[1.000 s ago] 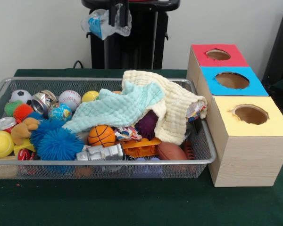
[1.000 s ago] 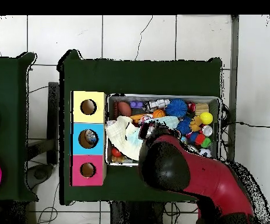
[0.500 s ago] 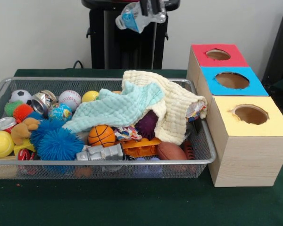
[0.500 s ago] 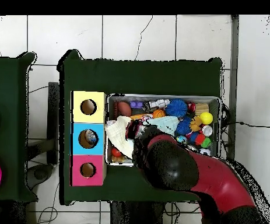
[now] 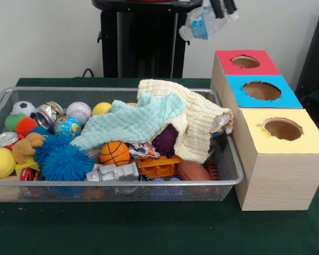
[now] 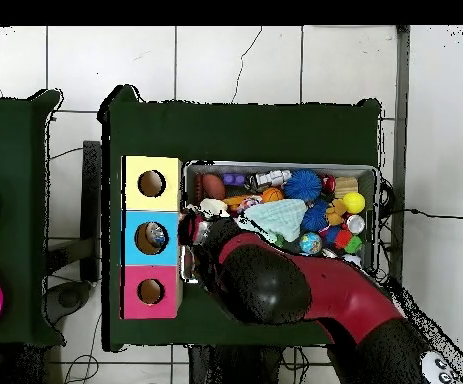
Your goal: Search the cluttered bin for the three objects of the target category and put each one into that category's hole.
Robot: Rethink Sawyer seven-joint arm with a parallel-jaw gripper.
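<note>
My gripper (image 5: 223, 7) shows at the top edge of the front view, shut on a crushed clear plastic bottle with a blue label (image 5: 201, 23). It hangs high, behind the bin's right end and left of the red-topped box. The bin (image 5: 117, 183) of silver mesh is full of toys and cloths. The hole (image 5: 261, 90) in the blue top lies to the right of and below the bottle. In the overhead view my arm (image 6: 265, 285) covers part of the bin (image 6: 275, 166), with the gripper (image 6: 191, 230) at the bin's edge beside the blue hole (image 6: 152, 237).
A red-topped box (image 5: 246, 61) and a yellow-topped box (image 5: 282, 128) flank the blue one. A cream cloth (image 5: 196, 122) and a mint cloth (image 5: 133, 122) cover the bin's middle. Several balls, a can (image 5: 47, 114) and a spiky blue ball (image 5: 66, 162) lie at its left.
The gripper has carried the bottle to the right in the front view, from above the bin's back toward the boxes. In the overhead view the arm swung toward the boxes.
</note>
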